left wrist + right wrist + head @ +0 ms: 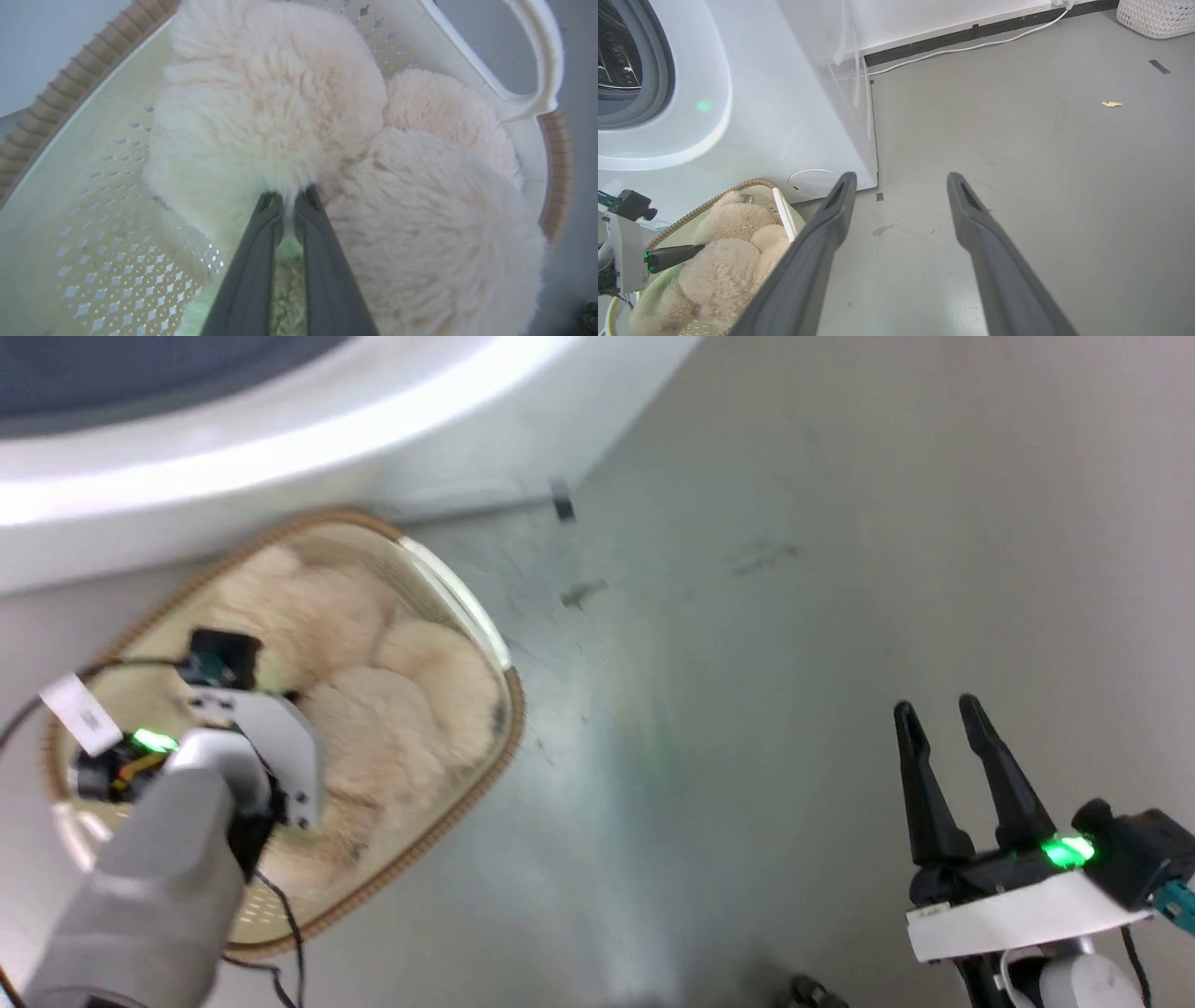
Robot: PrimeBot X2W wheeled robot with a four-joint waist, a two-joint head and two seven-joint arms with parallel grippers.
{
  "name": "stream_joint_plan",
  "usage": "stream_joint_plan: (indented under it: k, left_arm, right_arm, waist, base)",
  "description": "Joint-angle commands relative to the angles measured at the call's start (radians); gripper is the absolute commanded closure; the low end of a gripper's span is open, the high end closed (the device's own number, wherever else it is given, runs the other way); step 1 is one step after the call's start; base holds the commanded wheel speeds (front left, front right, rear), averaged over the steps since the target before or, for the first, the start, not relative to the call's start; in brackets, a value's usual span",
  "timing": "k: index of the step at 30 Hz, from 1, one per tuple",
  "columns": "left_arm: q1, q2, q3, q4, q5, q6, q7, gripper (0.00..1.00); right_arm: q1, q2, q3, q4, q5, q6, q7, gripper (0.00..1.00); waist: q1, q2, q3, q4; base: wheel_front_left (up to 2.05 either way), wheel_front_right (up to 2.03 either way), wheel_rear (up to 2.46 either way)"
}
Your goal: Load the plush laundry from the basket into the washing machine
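The fluffy beige plush laundry [392,709] lies in the cream perforated basket [439,821], which stands on the floor in front of the white washing machine [280,439]. My left gripper [289,198] reaches down into the basket and is shut on a tuft of the plush laundry [280,107] between two bulbous lobes. The basket's wall [107,186] rises beside it. My right gripper [934,707] hangs open over bare floor to the right, holding nothing. In the right wrist view the washing machine [761,107] shows its grey door seal [658,70].
Grey floor [840,569] spreads wide to the right of the basket. A white woven bin [1157,18] stands far off by the wall, and a white cable [971,46] runs along the skirting. Small tape marks [561,504] dot the floor.
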Motion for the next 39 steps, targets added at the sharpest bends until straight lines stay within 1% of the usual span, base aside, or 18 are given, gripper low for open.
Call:
stream_joint_plan:
  k: [1, 10, 14, 18, 21, 25, 29, 34, 36, 39]
  left_arm:
    - [0.015, -0.008, 0.003, 0.004, -0.005, -0.004, -0.019, 1.00]
    - [0.104, -0.068, 0.011, 0.015, -0.034, -0.034, -0.182, 1.00]
    - [0.144, -0.080, 0.016, -0.008, -0.038, -0.042, -0.222, 1.00]
    - [0.191, -0.084, 0.035, -0.064, -0.037, -0.033, -0.237, 1.00]
    - [0.235, -0.078, 0.069, -0.153, -0.030, -0.020, -0.239, 1.00]
    - [0.305, -0.059, 0.124, -0.315, 0.010, 0.016, -0.239, 1.00]
    - [0.367, -0.038, 0.189, -0.503, 0.064, 0.056, -0.239, 1.00]
    - [0.412, -0.015, 0.286, -0.734, 0.118, 0.093, -0.239, 1.00]
    - [0.404, 0.001, 0.318, -0.792, 0.125, 0.099, -0.239, 1.00]
    - [0.354, 0.027, 0.350, -0.842, 0.122, 0.102, -0.232, 1.00]
  right_arm:
    - [0.011, -0.002, -0.007, 0.005, -0.010, 0.001, -0.004, 0.00]
    - [0.039, -0.002, -0.057, 0.020, -0.071, 0.001, -0.004, 0.00]
    - [0.054, -0.002, -0.067, 0.027, -0.091, 0.001, -0.004, 0.00]
    - [0.067, -0.002, -0.076, 0.032, -0.108, 0.001, -0.004, 0.00]
    - [0.080, -0.002, -0.084, 0.036, -0.117, 0.001, -0.004, 0.00]
    - [0.101, -0.002, -0.094, 0.040, -0.125, 0.001, -0.004, 0.00]
    - [0.109, -0.002, -0.095, 0.039, -0.131, 0.001, -0.004, 0.00]
    - [0.103, -0.002, -0.089, 0.028, -0.128, 0.001, -0.004, 0.00]
    - [0.097, -0.002, -0.086, 0.023, -0.124, 0.001, -0.004, 0.00]
    - [0.082, -0.002, -0.078, 0.019, -0.117, 0.001, -0.004, 0.00]
  waist:
    - [0.0000, 0.0000, -0.079, 0.053]
    - [0.0000, 0.0000, -0.230, 0.125]
    - [0.0000, 0.0000, -0.284, 0.150]
    - [0.0000, 0.0000, -0.337, 0.167]
    - [0.0000, 0.0000, -0.377, 0.177]
    - [0.0000, 0.0000, -0.412, 0.185]
    - [0.0000, 0.0000, -0.423, 0.186]
    - [0.0000, 0.0000, -0.396, 0.176]
    - [0.0000, 0.0000, -0.367, 0.167]
    - [0.0000, 0.0000, -0.321, 0.150]
  base:
    - [0.00, 0.00, 0.00]
    - [0.00, 0.00, 0.00]
    - [0.00, 0.00, 0.00]
    - [0.00, 0.00, 0.00]
    - [0.00, 0.00, 0.00]
    - [0.00, 0.00, 0.00]
    - [0.00, 0.00, 0.00]
    - [0.00, 0.00, 0.00]
    - [0.00, 0.00, 0.00]
    - [0.00, 0.00, 0.00]
